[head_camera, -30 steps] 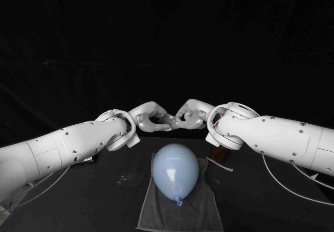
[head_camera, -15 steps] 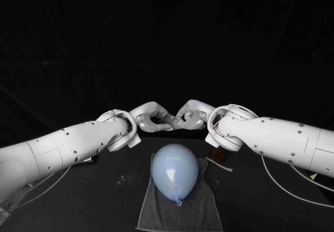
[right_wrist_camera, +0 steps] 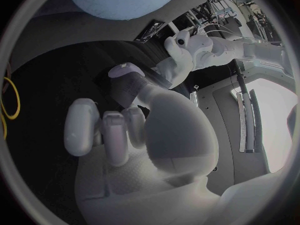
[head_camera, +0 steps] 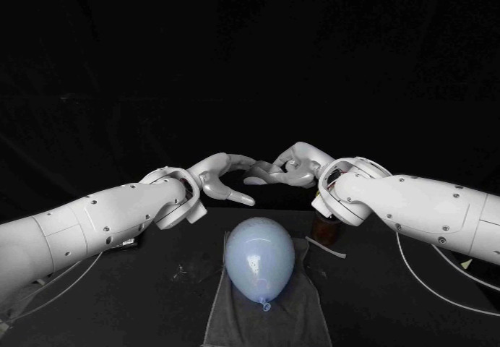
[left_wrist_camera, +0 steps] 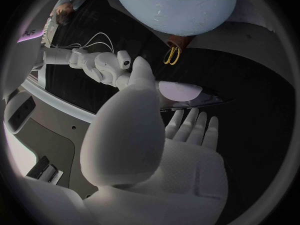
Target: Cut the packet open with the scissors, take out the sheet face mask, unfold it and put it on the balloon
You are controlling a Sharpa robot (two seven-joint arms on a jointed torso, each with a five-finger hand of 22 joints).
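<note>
A pale blue balloon (head_camera: 259, 254) (left_wrist_camera: 175, 5) (right_wrist_camera: 122, 0) lies on a grey cloth (head_camera: 297, 311) at the table's near middle. Just to its right on the table the yellow-handled scissors (left_wrist_camera: 172, 55) (right_wrist_camera: 7, 97) stand in a brown cup. Above the table behind the balloon, my left hand (head_camera: 222, 178) (left_wrist_camera: 156, 150) and right hand (head_camera: 289, 168) (right_wrist_camera: 125, 130) meet at their fingertips. The left hand's fingers are stretched out and the right hand's are curled in. A thin dark glossy sheet (left_wrist_camera: 203, 101) shows edge-on beyond the left fingertips. I cannot tell what it is, but my right hand grips it.
A small dark device (head_camera: 125, 242) sits on the table under my left forearm. White cables (head_camera: 438, 282) trail across the table under the right arm. The cloth reaches to the table's front edge.
Both hands have drawn a little apart. The left hand's fingers have spread, one now pointing down toward the balloon. The balloon and scissors have not moved.
</note>
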